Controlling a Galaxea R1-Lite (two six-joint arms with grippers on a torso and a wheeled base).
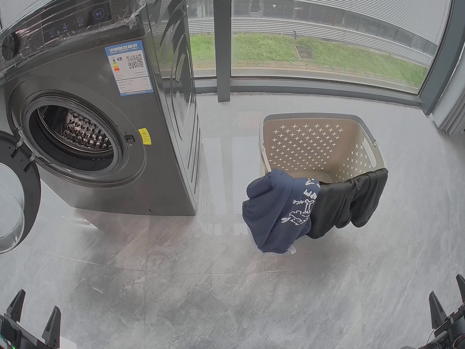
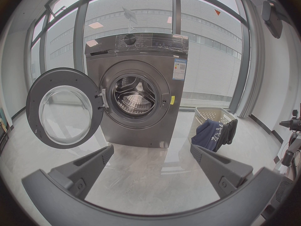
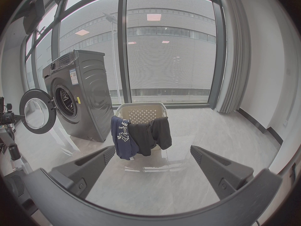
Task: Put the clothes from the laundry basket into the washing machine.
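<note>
Left gripper (image 2: 151, 147) and right gripper (image 3: 152, 148) sat low at the near edge of the scene, well apart from each other. Both had their fingers spread wide, with just bare floor (image 1: 193, 277) showing through the gap. Further out, the washer (image 1: 160, 136) stood on the robot's left side with its round door (image 1: 14, 190) swung fully open to the left, so the metal drum (image 1: 85, 132) was plain to see. The basket (image 1: 315, 141), a cream plastic one with star-shaped holes, stood on the floor to the right of the washer, near it but not touching, in front of the big window (image 1: 315, 25). Two pieces of laundry hung over its near rim, side by side and touching. On the washer side was a navy top (image 1: 276, 209) with white print, drooping down the outside wall pretty far. Next to it a black top (image 1: 348, 199) lay draped across the rim toward the right corner, also hanging down the outside. Both grippers were well short of the basket and the clothes.
</note>
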